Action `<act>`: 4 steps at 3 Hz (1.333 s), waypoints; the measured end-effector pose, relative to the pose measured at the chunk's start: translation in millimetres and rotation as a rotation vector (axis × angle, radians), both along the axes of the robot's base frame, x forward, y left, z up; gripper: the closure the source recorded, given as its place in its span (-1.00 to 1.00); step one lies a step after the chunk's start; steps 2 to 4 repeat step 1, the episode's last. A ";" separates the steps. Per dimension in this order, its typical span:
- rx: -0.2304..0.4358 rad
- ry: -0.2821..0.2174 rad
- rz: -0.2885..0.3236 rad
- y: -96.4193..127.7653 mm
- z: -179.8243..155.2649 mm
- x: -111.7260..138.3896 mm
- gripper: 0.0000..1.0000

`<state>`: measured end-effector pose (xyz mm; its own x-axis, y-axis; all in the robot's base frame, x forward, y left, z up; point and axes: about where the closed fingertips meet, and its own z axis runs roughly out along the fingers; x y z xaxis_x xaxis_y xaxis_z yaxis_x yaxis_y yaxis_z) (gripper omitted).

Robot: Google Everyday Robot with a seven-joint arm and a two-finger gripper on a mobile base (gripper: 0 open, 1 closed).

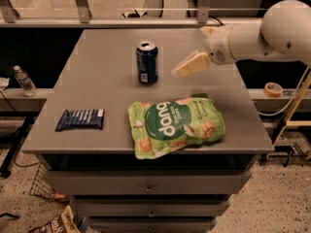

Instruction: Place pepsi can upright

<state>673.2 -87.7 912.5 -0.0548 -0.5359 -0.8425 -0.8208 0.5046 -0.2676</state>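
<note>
Across the middle of the view stands a grey table [107, 81] with drawers [146, 183] under its front edge. From the right a thick white arm [272, 33] reaches in over the table's far right part. A green snack bag [175, 127] lies flat near the front edge, right of centre, with its lower corner hanging a little over the rim. The arm ends in the cream-coloured gripper [190, 65], which hangs above the tabletop just right of the pepsi can [146, 63] and slants down towards it. Bare table shows between the two, and nothing is seen in the gripper's hold; how far open it is I cannot tell. A flat dark-blue wrapper [80, 119] lies near the front left corner, well apart from the bag. The pepsi can stands upright on the far middle of the table, silver top upward, behind the bag and touching nothing. Off the table, a small water bottle [24, 80] stands on a ledge at the left, and a roll of tape [273, 88] lies on a ledge at the right.
</note>
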 end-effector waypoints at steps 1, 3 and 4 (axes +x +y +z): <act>-0.004 -0.036 -0.146 -57.3 17.9 -11.5 -1.00; -0.004 -0.036 -0.146 -57.3 17.9 -11.5 -1.00; -0.004 -0.036 -0.146 -57.3 17.9 -11.5 -1.00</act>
